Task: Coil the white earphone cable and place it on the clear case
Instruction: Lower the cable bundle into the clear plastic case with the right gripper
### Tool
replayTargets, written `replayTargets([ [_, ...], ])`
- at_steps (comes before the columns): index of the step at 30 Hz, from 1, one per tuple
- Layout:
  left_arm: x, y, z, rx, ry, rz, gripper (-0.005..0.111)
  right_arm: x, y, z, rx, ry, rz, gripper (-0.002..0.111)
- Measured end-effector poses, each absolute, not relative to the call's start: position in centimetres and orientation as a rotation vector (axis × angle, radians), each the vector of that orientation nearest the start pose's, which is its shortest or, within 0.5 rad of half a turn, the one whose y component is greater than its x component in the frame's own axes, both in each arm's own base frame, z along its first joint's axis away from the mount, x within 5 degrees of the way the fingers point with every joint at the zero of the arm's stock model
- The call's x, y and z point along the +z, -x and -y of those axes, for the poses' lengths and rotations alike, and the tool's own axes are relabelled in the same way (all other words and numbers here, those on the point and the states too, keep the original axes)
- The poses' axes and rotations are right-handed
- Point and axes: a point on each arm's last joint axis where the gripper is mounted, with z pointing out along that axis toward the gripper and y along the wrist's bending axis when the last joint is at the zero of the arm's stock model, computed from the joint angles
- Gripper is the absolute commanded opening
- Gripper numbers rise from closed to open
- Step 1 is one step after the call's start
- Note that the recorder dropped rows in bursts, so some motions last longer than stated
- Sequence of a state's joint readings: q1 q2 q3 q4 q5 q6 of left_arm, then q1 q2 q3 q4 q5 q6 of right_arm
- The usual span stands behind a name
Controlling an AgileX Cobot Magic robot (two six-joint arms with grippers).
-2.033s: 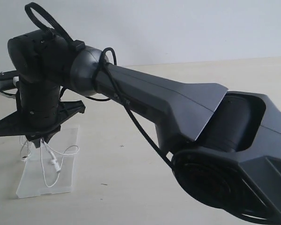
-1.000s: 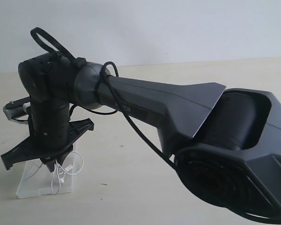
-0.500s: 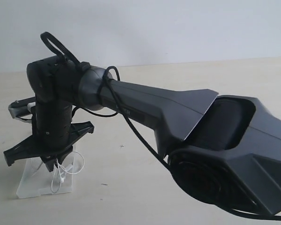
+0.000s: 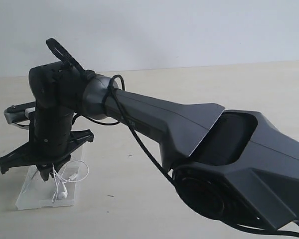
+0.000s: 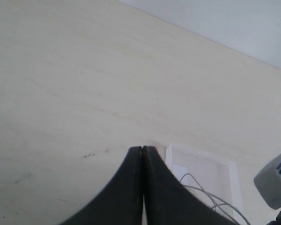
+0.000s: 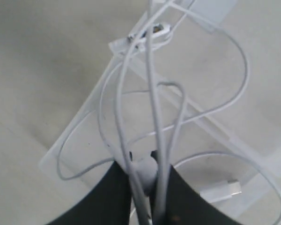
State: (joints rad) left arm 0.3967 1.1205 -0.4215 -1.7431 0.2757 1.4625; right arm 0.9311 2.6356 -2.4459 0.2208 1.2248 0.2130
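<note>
My right gripper (image 6: 141, 168) is shut on several strands of the white earphone cable (image 6: 241, 70), with an earbud pinched between its tips. The loops hang down over the clear case (image 6: 82, 129); the plug (image 6: 220, 191) and the inline remote (image 6: 150, 33) rest on or just above it. In the exterior view the right gripper (image 4: 50, 173) hovers over the clear case (image 4: 35, 198) at the lower left, the cable (image 4: 65, 185) dangling from it onto the plastic. My left gripper (image 5: 143, 149) is shut and empty beside the clear case (image 5: 201, 161), where cable strands (image 5: 210, 197) show.
The right arm (image 4: 189, 134) stretches across the pale wooden table (image 4: 139, 199) from the lower right and hides much of it. A grey part of the same arm (image 4: 15, 113) shows behind the right wrist. A white wall stands behind the table.
The right gripper has carried the cable toward the case's near end and drifted slightly left. The loops that lay spread on the case now hang bunched under the gripper.
</note>
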Motion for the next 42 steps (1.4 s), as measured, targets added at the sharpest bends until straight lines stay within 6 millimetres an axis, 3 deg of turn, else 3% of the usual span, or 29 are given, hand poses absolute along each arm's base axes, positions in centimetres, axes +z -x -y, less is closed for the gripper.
replayTargets([
  [5, 22.13, -19.75, -5.62, -0.224, 0.559, -2.044, 0.000, 13.85, -30.69, -44.51, 0.494, 0.987, -2.847, 0.047],
  [8, 22.13, -19.75, -5.62, -0.224, 0.559, -2.044, 0.000, 13.88, -30.59, -44.58, 0.513, 0.984, -2.853, 0.060],
  [28, 22.13, -19.75, -5.62, -0.224, 0.559, -2.044, 0.000, 14.17, -29.86, -45.16, 0.670, 0.839, -2.951, 0.061],
  [42, 22.13, -19.75, -5.62, -0.224, 0.559, -2.044, 0.000, 14.11, -30.84, -44.38, 0.473, 0.897, -2.872, 0.061],
])
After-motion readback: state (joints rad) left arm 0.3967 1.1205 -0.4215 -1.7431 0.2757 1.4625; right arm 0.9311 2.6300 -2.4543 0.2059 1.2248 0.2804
